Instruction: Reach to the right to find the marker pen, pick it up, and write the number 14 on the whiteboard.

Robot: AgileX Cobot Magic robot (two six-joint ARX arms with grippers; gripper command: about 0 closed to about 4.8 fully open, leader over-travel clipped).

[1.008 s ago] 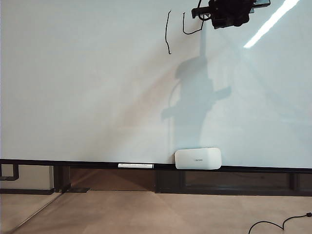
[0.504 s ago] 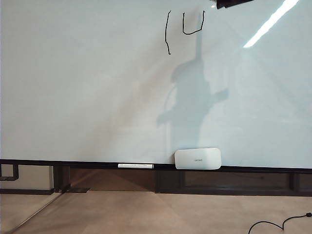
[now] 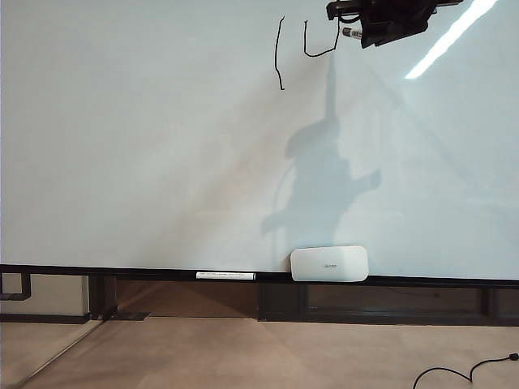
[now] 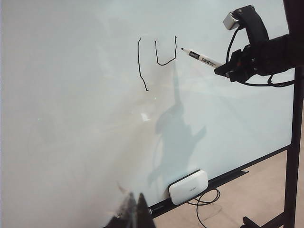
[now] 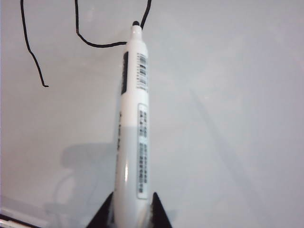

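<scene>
The right tool, clamped on the marker pen, is brought back to the whiteboard's upper right beside the unfinished 4; its long stroke is judged next; the left tool, held low, is closed.

The right pincer holds the marker pen just off the whiteboard, just beside a black U-shaped stroke; an eraser sits far below.

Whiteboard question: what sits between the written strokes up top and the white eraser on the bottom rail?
Only bare whiteboard with the arm's shadow, shown in the exterior view.
</scene>
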